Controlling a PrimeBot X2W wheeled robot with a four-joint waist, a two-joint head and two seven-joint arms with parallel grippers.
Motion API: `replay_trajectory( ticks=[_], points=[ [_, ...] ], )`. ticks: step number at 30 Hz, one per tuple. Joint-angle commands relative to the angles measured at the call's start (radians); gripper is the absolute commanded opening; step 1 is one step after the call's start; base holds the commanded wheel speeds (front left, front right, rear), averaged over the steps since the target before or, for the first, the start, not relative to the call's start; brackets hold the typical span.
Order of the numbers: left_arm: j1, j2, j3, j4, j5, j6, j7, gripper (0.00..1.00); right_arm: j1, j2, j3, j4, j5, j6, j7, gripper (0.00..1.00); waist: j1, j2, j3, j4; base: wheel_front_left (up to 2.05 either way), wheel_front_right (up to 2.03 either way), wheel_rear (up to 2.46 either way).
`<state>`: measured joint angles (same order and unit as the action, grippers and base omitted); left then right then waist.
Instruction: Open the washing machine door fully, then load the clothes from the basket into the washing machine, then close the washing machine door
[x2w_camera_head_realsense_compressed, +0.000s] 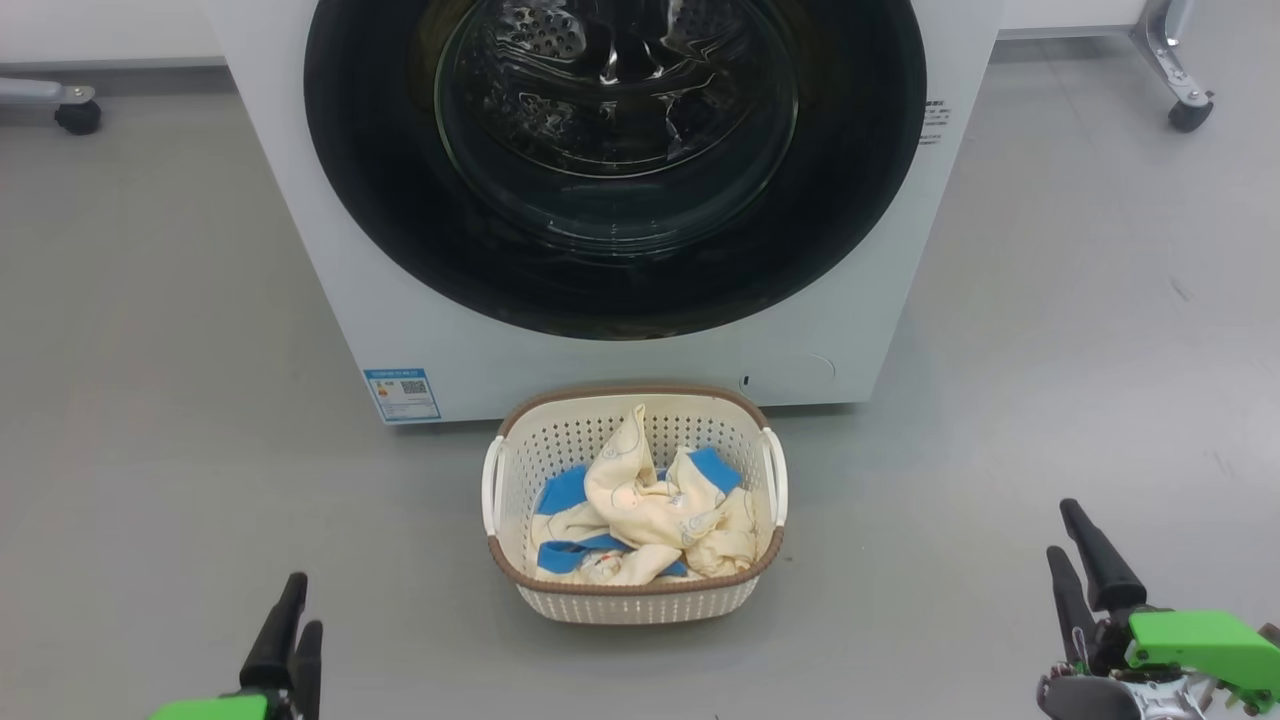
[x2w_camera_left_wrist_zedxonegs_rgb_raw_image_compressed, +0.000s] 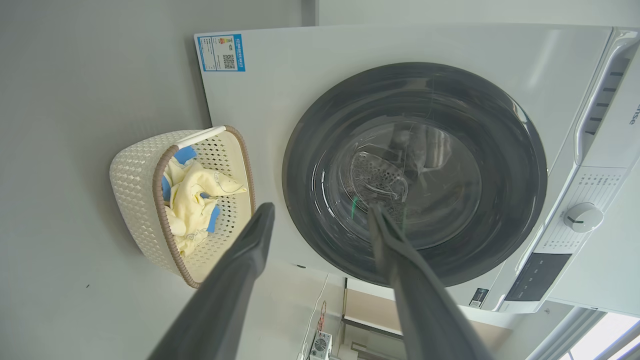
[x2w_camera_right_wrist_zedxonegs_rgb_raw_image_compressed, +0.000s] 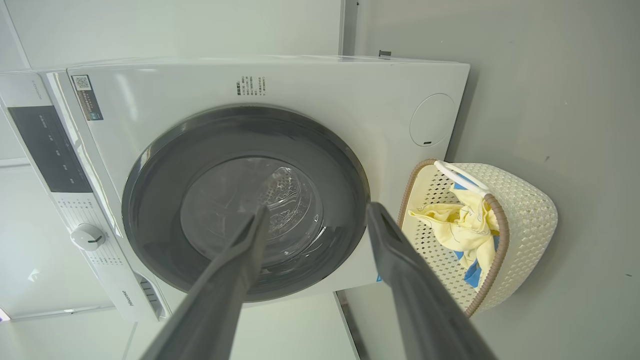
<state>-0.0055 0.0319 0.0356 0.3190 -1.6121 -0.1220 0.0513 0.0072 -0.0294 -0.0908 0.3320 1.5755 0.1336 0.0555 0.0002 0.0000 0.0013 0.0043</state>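
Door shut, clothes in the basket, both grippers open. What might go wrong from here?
1. The washing machine door is shut and its glossy black rim shows no clear handle, so a grip may slip.
2. The basket stands close before the washing machine, below the door; a reaching arm could knock it.
3. The clothes lie in a loose bundle; the left gripper or right gripper might lift only part.

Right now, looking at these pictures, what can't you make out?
- Head view: the top of the washing machine door is cut off by the upper edge.
- Head view: the blue sticker has print too small to read.
- Head view: the bottom of the basket is hidden under the clothes.
- Left wrist view: reflections on the glass blur the drum.
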Motion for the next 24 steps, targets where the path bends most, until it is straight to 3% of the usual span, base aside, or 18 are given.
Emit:
replay_trajectory(
  ticks=[1,24],
  points=[
    [-0.051,0.010,0.006,-0.042,0.016,-0.002,-0.012,1.00,-0.061,-0.012,0.007,-0.040,-0.013,0.000,-0.015,1.00,-0.0002,0.0000,0.000,0.001,0.00,0.00,0.00],
    [-0.070,0.012,0.001,-0.105,0.077,-0.003,-0.076,1.00,-0.097,-0.014,0.023,-0.073,-0.173,-0.001,-0.079,1.00,-0.0002,0.0000,0.000,0.017,0.00,0.00,0.00]
  ],
)
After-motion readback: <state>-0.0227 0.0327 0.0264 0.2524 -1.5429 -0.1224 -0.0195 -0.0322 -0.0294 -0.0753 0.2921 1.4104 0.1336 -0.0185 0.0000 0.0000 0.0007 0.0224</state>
